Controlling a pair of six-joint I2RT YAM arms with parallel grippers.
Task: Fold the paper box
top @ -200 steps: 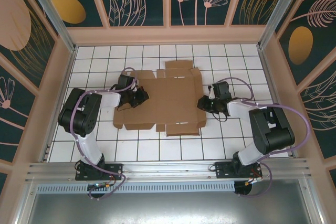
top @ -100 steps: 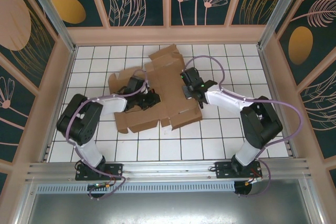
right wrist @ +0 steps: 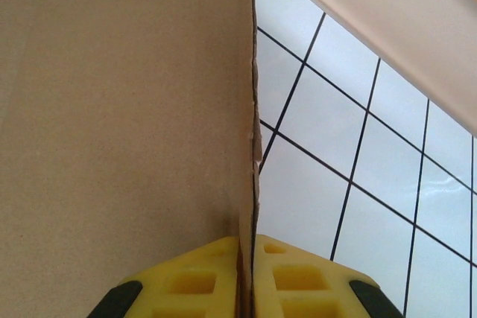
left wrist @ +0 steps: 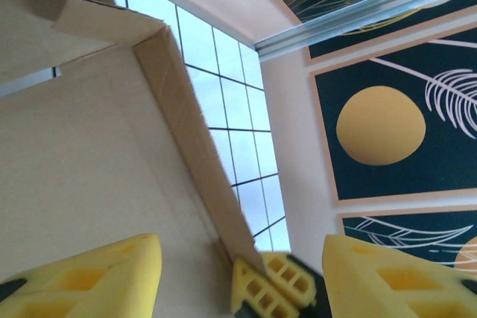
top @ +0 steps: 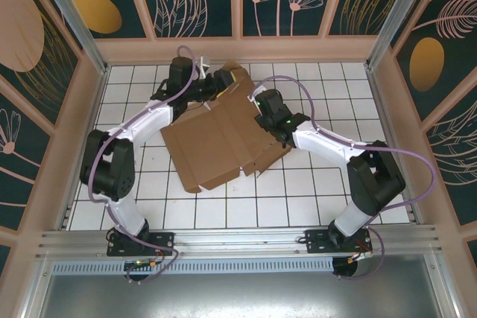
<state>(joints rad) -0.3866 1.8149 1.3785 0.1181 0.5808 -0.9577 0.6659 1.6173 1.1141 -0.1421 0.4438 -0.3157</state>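
Box (right wrist: 119, 109) edge pinched — right claw (right wrist: 247, 258).

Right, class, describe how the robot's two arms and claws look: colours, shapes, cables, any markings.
The left arm and right arm each have bulky black joint housings joined by white links, with a lilac cable looping alongside. A small green light glows on the right arm. The left claw and right claw each carry two blocky yellow fingers with moulded rectangular recesses.

The paper box (top: 223, 135) is matt brown cardboard with rough cut edges, the table (top: 320, 191) smooth white tile with a slight sheen, the near rail (top: 238, 242) dull brushed metal
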